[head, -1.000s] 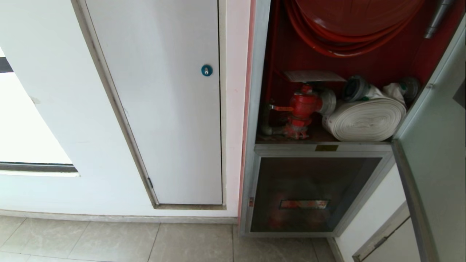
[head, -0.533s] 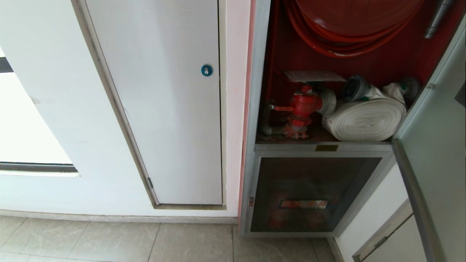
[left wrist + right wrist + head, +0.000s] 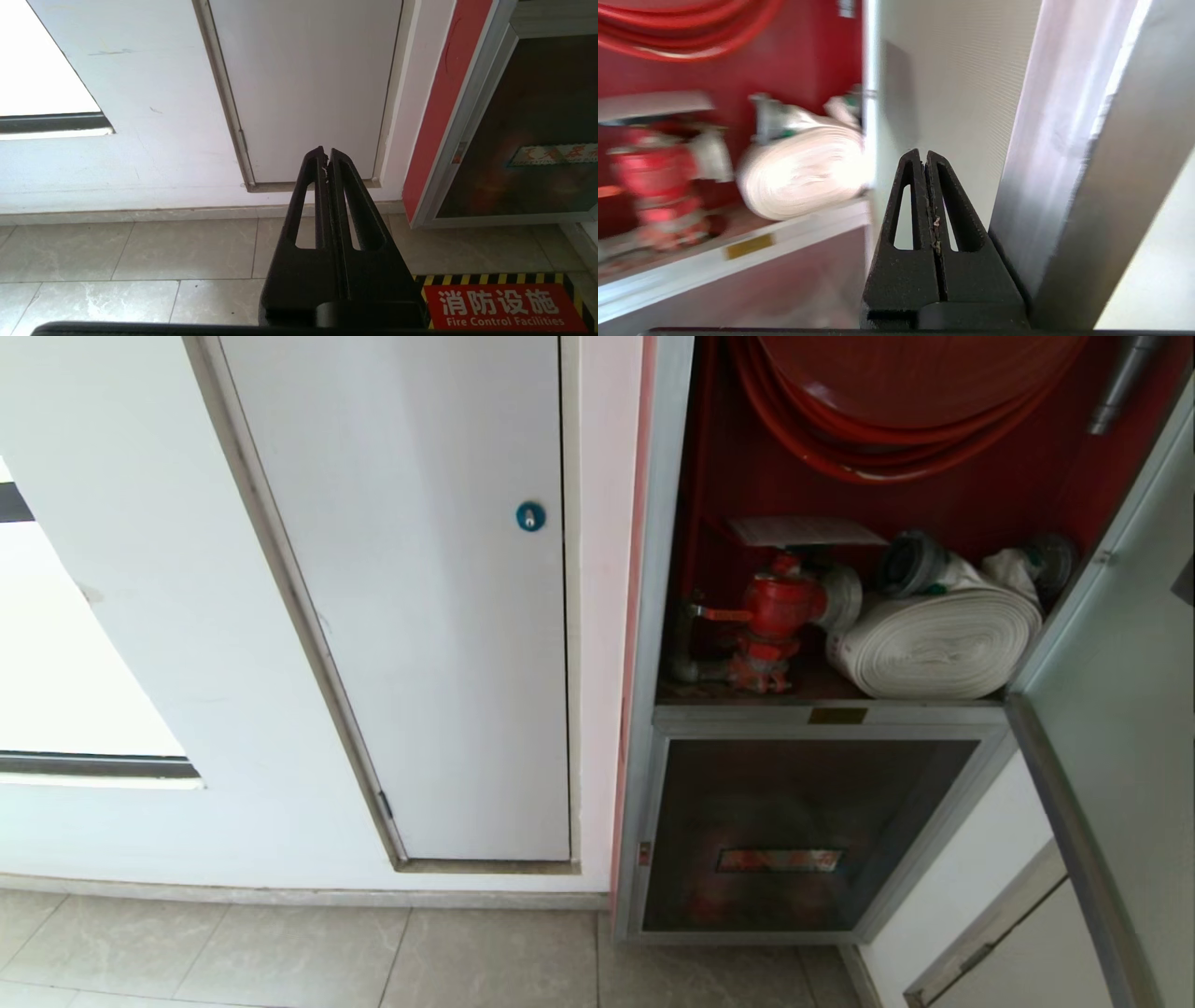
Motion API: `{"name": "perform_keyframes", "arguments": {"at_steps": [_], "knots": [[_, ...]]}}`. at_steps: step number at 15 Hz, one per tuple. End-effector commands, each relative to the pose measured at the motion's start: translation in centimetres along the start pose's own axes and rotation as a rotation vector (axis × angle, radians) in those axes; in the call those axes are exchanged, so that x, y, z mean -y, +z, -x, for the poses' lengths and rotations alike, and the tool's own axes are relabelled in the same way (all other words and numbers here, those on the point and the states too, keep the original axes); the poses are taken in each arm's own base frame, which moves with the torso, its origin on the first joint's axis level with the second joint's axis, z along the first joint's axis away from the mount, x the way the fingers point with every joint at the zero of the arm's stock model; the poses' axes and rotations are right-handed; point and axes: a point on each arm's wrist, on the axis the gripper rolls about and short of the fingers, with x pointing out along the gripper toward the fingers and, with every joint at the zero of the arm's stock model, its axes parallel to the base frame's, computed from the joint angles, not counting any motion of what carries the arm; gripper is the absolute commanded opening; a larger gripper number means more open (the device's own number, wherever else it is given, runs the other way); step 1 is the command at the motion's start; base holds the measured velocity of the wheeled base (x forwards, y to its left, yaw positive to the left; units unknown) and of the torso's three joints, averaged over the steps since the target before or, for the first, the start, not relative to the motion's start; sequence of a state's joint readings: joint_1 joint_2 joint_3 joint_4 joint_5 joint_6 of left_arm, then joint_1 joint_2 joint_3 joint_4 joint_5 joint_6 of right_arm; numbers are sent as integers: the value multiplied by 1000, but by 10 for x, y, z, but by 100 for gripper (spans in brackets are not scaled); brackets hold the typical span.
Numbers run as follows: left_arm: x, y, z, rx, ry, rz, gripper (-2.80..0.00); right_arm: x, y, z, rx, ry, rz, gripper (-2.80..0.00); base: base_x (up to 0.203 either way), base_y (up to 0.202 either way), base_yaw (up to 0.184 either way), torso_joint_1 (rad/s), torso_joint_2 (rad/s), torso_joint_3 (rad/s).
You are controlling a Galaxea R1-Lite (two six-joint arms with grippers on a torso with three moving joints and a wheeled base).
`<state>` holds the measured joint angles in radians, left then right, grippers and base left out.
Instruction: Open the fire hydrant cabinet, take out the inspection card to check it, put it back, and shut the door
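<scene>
the door (image 3: 1111, 709) is standing open; the card (image 3: 805, 531) is lying flat atop the valve (image 3: 778, 607). thin and floppy, it is probably best pinched at its overhanging edge. right gripper (image 3: 926, 156) is pressed closed, empty, beside the door frame.

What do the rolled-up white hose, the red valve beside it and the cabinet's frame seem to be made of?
The rolled hose looks like woven fabric: matt, off-white, wound in flat layers. The red valve looks like cast metal under glossy red paint, with chunky shapes and slight shine. The cabinet frame seems brushed aluminium: dull silver with straight profiles, though the exact metal cannot be told.
</scene>
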<state>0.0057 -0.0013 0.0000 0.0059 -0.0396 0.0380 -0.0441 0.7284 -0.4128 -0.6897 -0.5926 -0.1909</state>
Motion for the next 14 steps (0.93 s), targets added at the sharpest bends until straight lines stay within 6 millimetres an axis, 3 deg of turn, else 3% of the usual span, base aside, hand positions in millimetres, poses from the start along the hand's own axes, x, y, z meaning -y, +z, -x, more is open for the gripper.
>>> {"name": "perform_keyframes", "arguments": {"at_steps": [1,14], "knots": [[0,0,0,-1,0,0,-280,0,-2,-3,-11,-33,19,-280,0,0,0,0,0,0],[0,0,0,-1,0,0,-280,14,-2,-1,10,-230,72,-280,0,0,0,0,0,0]]}}
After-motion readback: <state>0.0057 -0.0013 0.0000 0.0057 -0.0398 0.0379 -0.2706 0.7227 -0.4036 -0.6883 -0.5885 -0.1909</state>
